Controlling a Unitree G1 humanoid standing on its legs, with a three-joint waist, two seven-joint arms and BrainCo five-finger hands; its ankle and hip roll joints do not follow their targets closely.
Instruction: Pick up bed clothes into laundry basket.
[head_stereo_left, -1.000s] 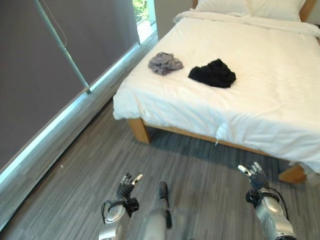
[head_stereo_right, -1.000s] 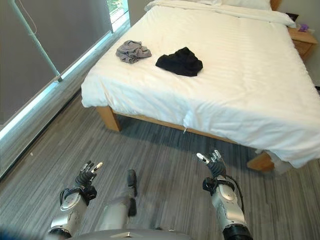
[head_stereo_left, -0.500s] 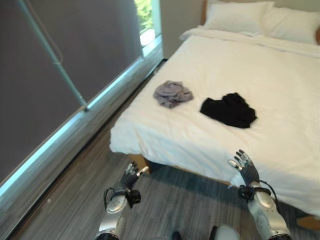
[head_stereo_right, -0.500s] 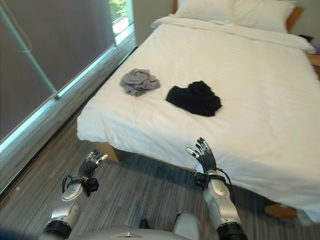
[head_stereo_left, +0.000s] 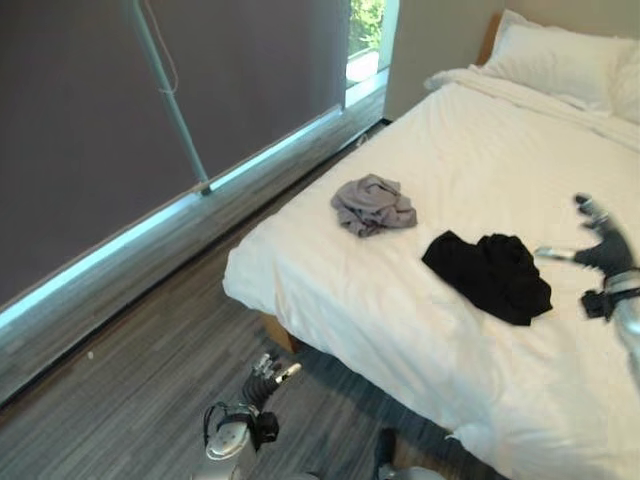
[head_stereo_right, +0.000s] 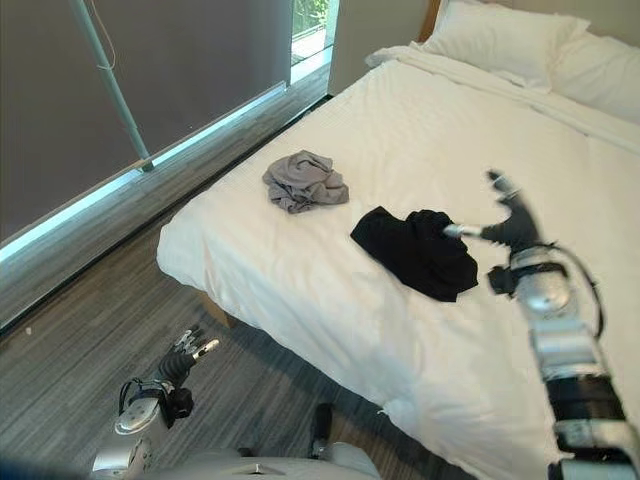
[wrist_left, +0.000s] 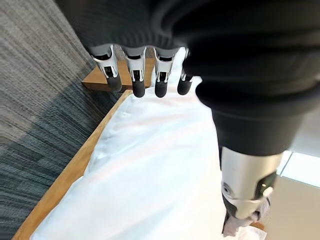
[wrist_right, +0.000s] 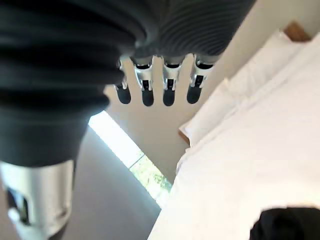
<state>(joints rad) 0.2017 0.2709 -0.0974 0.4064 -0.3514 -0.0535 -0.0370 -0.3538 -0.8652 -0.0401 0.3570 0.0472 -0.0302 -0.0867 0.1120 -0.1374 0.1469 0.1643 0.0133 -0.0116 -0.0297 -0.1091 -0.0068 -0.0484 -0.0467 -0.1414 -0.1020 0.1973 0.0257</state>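
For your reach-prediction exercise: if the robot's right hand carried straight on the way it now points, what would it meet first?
Probably the wall beyond the bed: the right hand hangs open just beside the black garment over the white bed, though how high it hangs is unclear.

A crumpled grey garment (head_stereo_left: 373, 204) and a crumpled black garment (head_stereo_left: 489, 273) lie apart on the white bed (head_stereo_left: 330, 290).

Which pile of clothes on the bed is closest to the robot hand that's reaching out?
The crumpled black garment is closest: the right robot hand hovers just beside it. The crumpled grey garment lies farther away, toward the window side.
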